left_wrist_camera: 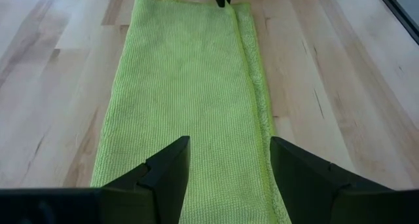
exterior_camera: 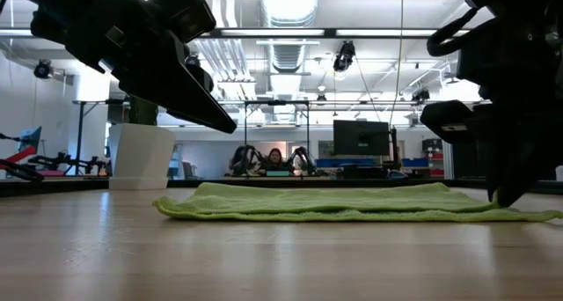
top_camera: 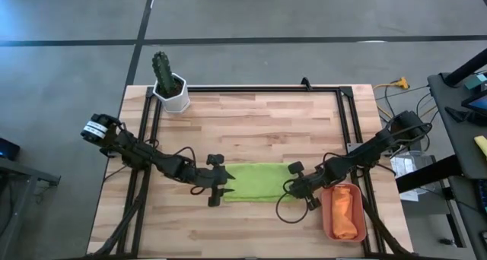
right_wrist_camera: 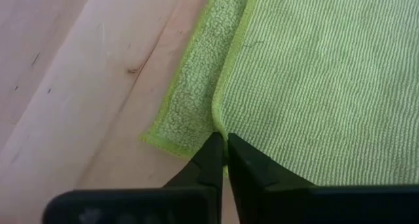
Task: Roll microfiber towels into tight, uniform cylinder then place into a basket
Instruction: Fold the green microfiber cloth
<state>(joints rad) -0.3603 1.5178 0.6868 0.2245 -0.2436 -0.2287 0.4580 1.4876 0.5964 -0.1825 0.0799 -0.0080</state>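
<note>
The small terracotta plastic basket (top_camera: 327, 214) at the table's right front edge holds the rolled bright orange cloth towel (top_camera: 345, 211). The lime green microfiber towel (top_camera: 257, 181) lies folded flat on the light wooden table (top_camera: 251, 123), between the two grippers, with its long axis running left to right. The left gripper (top_camera: 221, 186) stands half open over the towel's left end, and the right gripper (right_wrist_camera: 224, 145) is closed, pinching the towel's folded edge at its right end.
</note>
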